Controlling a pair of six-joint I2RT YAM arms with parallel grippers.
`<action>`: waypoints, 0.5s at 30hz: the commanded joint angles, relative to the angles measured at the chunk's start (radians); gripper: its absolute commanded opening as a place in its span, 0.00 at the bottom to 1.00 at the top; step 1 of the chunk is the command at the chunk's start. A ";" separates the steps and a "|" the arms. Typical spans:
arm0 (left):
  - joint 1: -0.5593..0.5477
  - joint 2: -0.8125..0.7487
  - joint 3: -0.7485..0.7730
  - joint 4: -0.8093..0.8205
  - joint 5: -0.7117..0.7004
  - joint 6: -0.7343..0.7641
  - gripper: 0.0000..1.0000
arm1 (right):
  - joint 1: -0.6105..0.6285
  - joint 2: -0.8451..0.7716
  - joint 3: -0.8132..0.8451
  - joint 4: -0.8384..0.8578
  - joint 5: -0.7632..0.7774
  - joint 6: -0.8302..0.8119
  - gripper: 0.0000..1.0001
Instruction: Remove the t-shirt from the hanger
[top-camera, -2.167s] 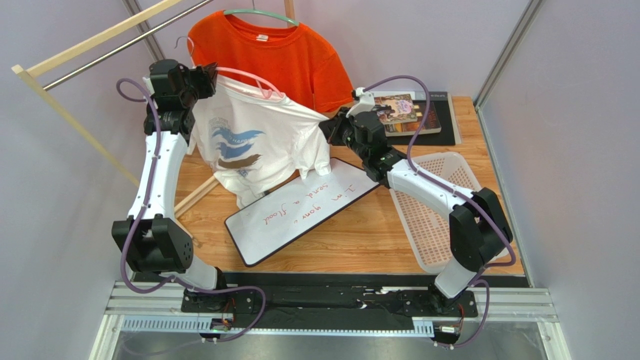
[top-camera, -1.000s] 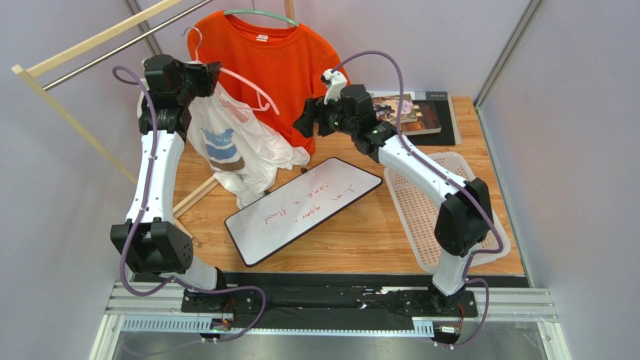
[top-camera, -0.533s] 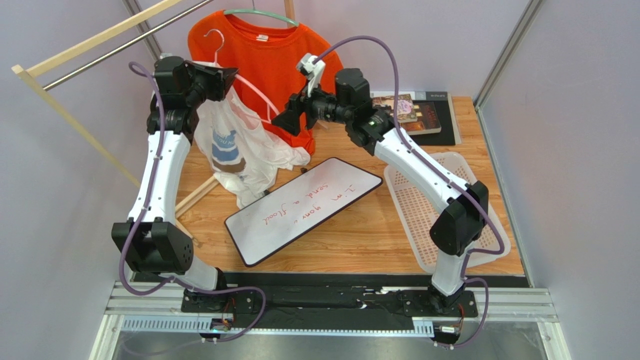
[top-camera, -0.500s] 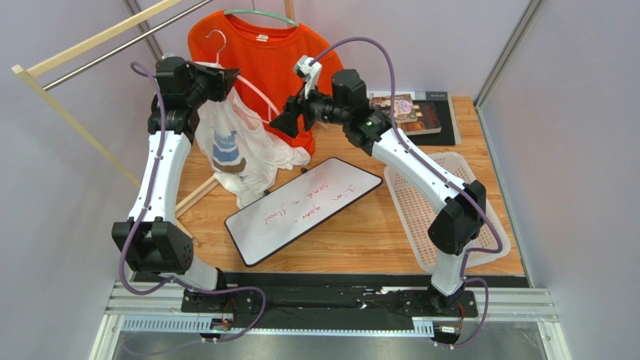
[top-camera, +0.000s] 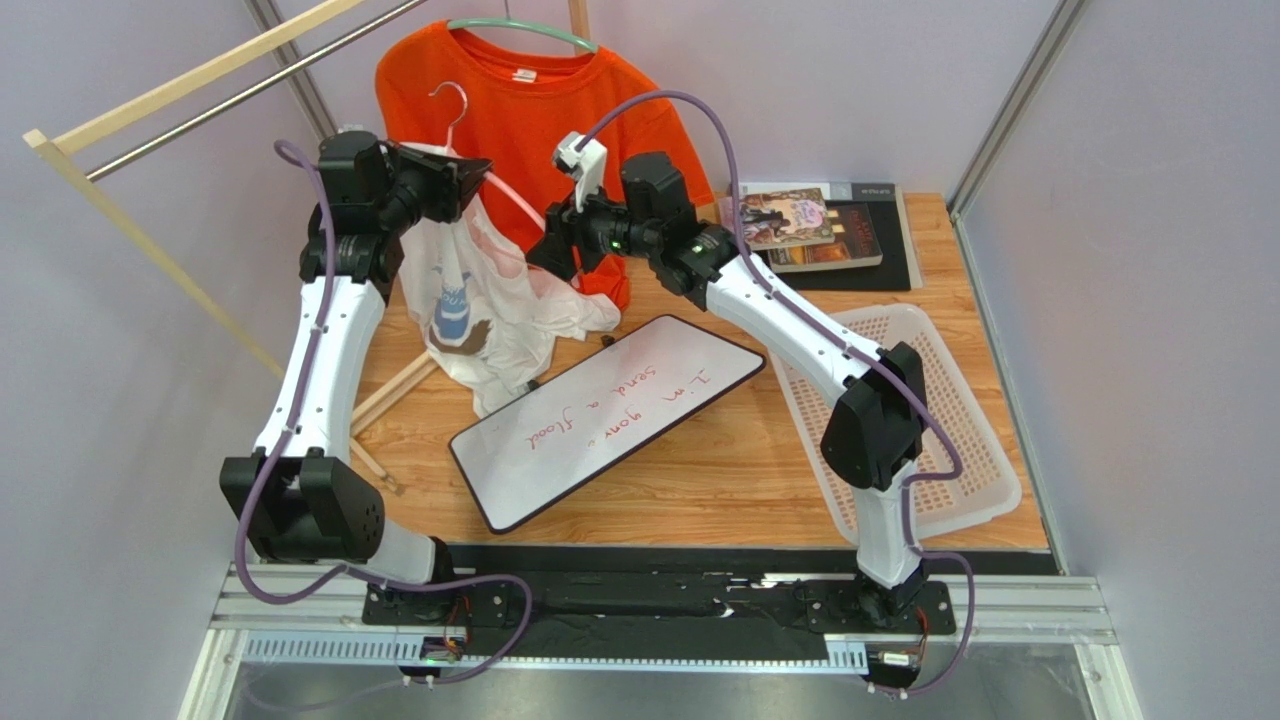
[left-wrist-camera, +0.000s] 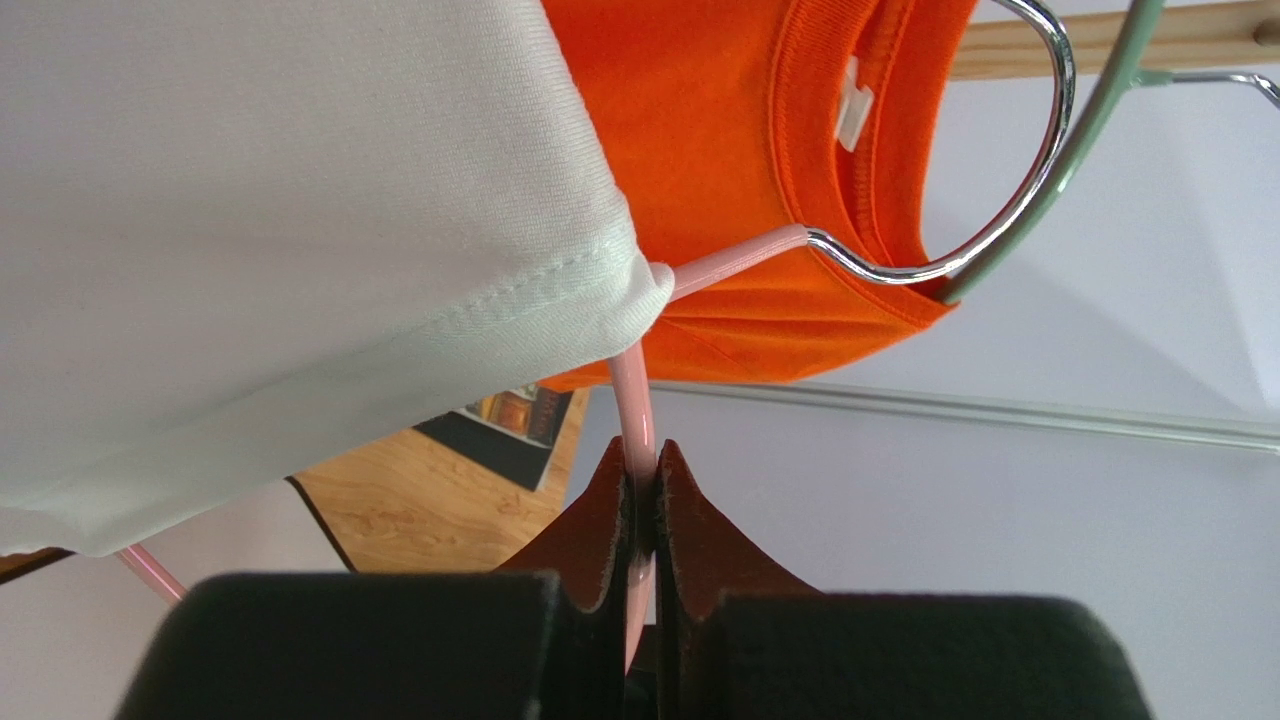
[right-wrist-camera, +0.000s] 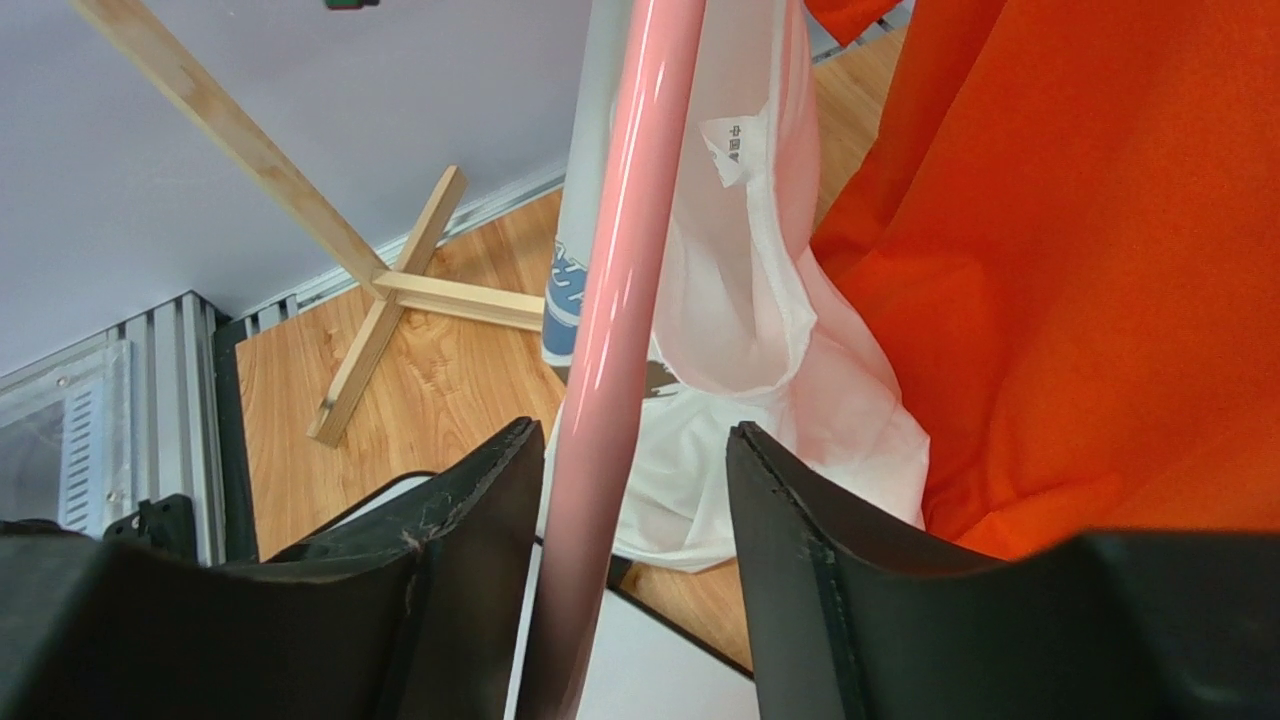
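Observation:
A white t-shirt (top-camera: 469, 300) with a blue print hangs bunched from the left end of a pink hanger (top-camera: 508, 186). My left gripper (top-camera: 469, 168) is shut on the hanger's pink wire (left-wrist-camera: 637, 435) just below the metal hook (left-wrist-camera: 1022, 195), with the white shirt's hem (left-wrist-camera: 301, 225) beside it. My right gripper (top-camera: 553, 248) is open, and the hanger's bare right arm (right-wrist-camera: 619, 345) passes between its jaws (right-wrist-camera: 631, 510), nearer the left one. The white shirt (right-wrist-camera: 729, 345) hangs beyond that arm.
An orange t-shirt (top-camera: 549, 113) hangs on a green hanger from the wooden rack (top-camera: 181, 90) behind. A whiteboard (top-camera: 609, 416) lies on the table under the shirt. A white basket (top-camera: 902, 435) stands at the right, with books (top-camera: 819, 225) behind it.
My right gripper let go of the white shirt's sleeve, rose and moved left to the hanger's bare arm. The shirt slid off that side and hangs bunched. My left gripper moved the hanger to the right.

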 joint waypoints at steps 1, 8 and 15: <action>-0.027 -0.070 0.004 0.068 0.036 -0.007 0.00 | 0.024 0.035 0.091 0.054 0.068 -0.001 0.46; -0.027 -0.096 -0.005 0.030 0.046 0.024 0.00 | 0.036 0.052 0.104 0.089 0.085 0.082 0.00; -0.025 -0.130 -0.030 -0.016 0.041 0.090 0.08 | 0.039 -0.020 -0.017 0.151 0.093 0.076 0.00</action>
